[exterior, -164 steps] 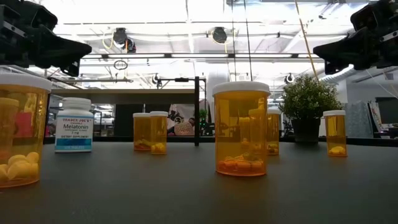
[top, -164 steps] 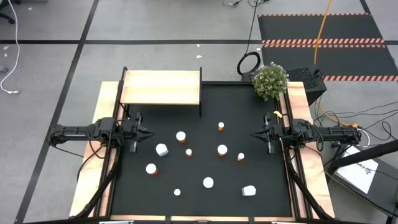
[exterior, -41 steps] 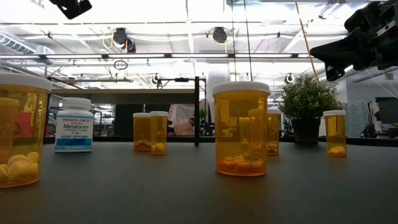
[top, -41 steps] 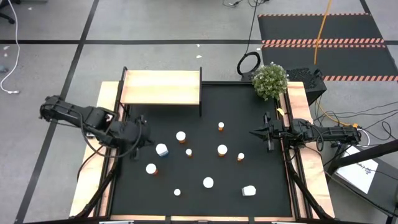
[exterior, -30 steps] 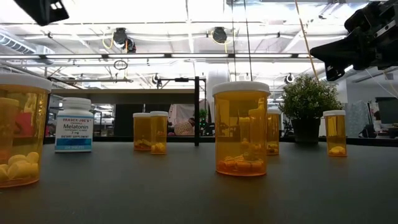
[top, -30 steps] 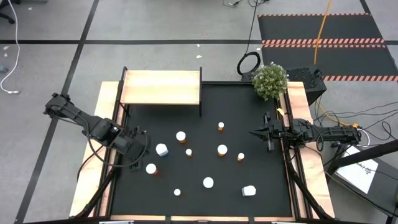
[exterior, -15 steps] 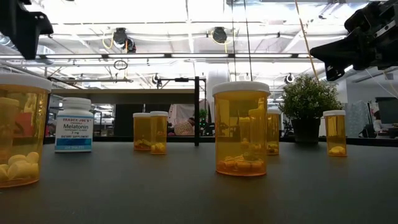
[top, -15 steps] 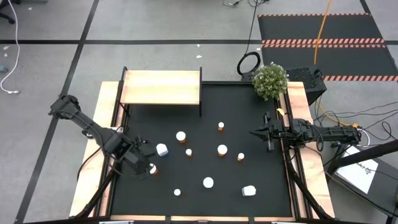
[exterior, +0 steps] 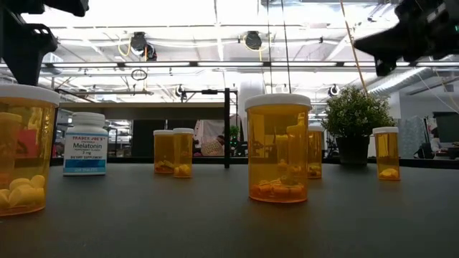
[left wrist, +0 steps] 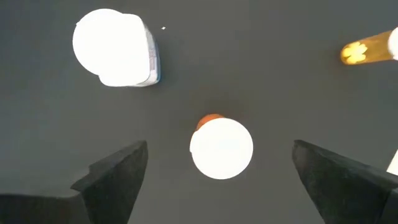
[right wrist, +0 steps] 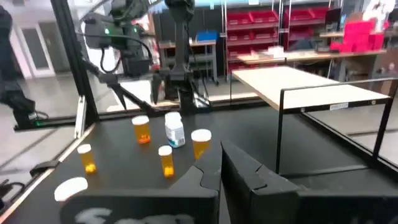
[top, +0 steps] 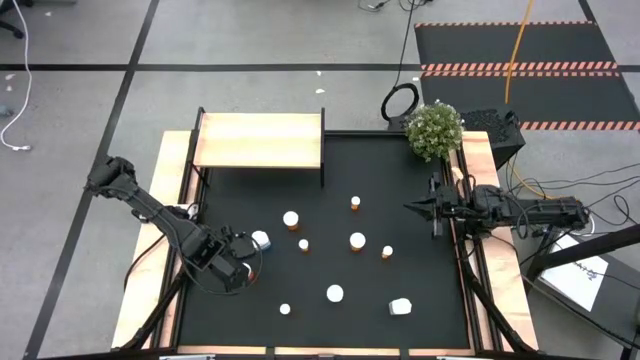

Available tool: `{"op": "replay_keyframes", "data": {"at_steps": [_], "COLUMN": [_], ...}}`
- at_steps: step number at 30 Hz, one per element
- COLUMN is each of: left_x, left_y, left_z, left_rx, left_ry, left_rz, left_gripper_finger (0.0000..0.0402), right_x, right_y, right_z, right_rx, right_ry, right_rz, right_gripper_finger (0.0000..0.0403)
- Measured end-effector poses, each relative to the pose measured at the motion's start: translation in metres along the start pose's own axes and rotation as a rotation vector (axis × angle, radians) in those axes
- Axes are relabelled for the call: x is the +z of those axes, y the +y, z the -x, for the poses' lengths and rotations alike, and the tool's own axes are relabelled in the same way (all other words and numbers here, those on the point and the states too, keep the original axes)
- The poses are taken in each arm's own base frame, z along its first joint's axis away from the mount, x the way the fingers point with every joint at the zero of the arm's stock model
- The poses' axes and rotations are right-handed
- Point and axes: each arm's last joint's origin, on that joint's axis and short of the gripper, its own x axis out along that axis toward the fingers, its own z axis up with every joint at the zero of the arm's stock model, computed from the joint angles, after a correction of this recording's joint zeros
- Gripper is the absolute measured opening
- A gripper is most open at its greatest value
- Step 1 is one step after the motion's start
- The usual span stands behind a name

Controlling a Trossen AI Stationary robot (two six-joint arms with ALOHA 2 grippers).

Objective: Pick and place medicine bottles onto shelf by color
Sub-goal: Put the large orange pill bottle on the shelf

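Small medicine bottles stand scattered upright on the black mat (top: 400,170). My left gripper (top: 243,268) points down, open, over an orange white-capped bottle (left wrist: 221,148) near the mat's left edge. Its fingers stand on either side of the cap and above it, touching nothing. In the low view this bottle (exterior: 21,150) is mostly hidden behind the big one at the left. A white bottle with a bluish label (top: 261,240) stands just beyond it. The light-wood shelf (top: 260,140) stands at the far left. My right gripper (top: 410,208) hovers shut by the right edge.
More orange bottles (top: 357,240) and a second white one (top: 400,306) stand across the mat's middle and near side. A potted plant (top: 434,130) sits at the far right corner. The shelf's black post (exterior: 226,127) rises at the mat's far side.
My left gripper has swung toward the table's near edge, tipped to point down and come low over the orange bottle at the left, and its fingers have opened. My right gripper has risen a little. No bottle has moved.
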Motion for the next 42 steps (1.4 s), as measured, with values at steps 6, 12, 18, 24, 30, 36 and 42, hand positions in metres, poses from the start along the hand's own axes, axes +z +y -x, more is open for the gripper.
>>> {"op": "replay_keyframes", "data": {"at_steps": [6,12,18,24,30,36,42], "left_x": [0.006,0.002,-0.007,-0.012,-0.012,-0.013,-0.013], "left_y": [-0.008,-0.011,-0.017,-0.024,-0.027,-0.026,-0.025], "left_z": [0.001,0.001,0.003,-0.007,-0.015,-0.017,-0.017], "left_rx": [-0.082,-0.050,-0.045,0.001,0.026,0.047,0.061], "left_ry": [-0.057,-0.121,-0.148,-0.153,-0.139,-0.127,-0.120], "left_rz": [0.010,0.025,0.025,0.001,0.008,0.013,0.019], "left_gripper_finger": [0.0373,0.0353,0.0363,0.0396,0.0391,0.0390,0.0390], "right_x": [0.034,0.031,0.020,0.015,0.017,0.013,0.006], "right_y": [0.005,0.007,0.008,0.008,0.009,0.009,0.008], "right_z": [-0.015,-0.038,-0.052,-0.058,-0.060,-0.061,-0.061], "right_rx": [-0.014,-0.026,-0.041,-0.046,-0.041,-0.034,-0.035], "right_ry": [0.155,0.282,0.368,0.404,0.376,0.330,0.336], "right_rz": [0.017,0.000,-0.041,-0.037,-0.037,-0.040,-0.038], "right_gripper_finger": [0.0000,0.0000,0.0000,0.0000,0.0000,0.0000,0.0000]}}
